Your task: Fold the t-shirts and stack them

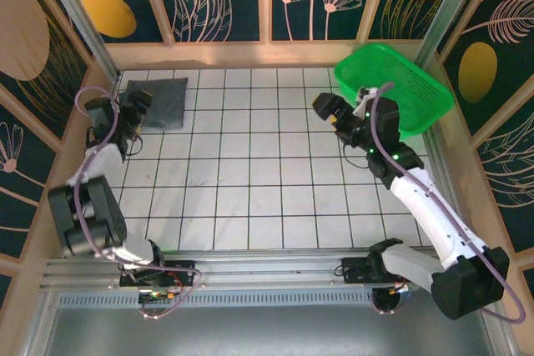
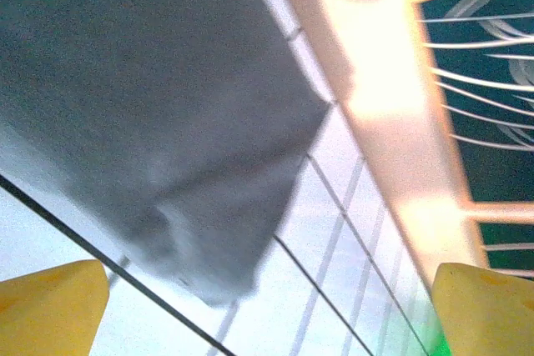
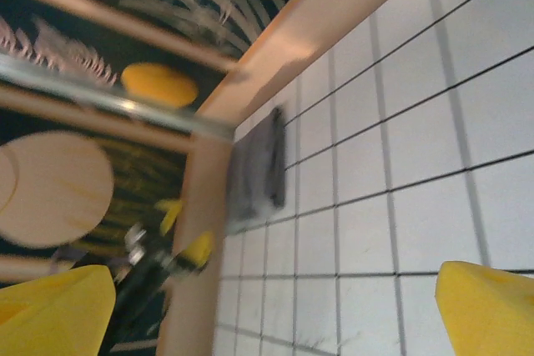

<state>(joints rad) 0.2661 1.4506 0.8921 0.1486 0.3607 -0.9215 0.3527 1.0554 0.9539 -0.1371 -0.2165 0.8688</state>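
Spread wide and empty at the left gripper (image 1: 136, 114), upper left of the top view, just beside the near-left edge of the t-shirt (image 1: 155, 103). Folded into a plain dark slate-grey rectangle, lying flat on the white tiled table (image 1: 250, 189), upper left of the frame by the wooden rim. Spread wide and empty too at the right gripper (image 1: 324, 108), upper right, well apart from the cloth and close beside a green basket (image 1: 409, 93). Blurred grey across the upper left in the left wrist view.
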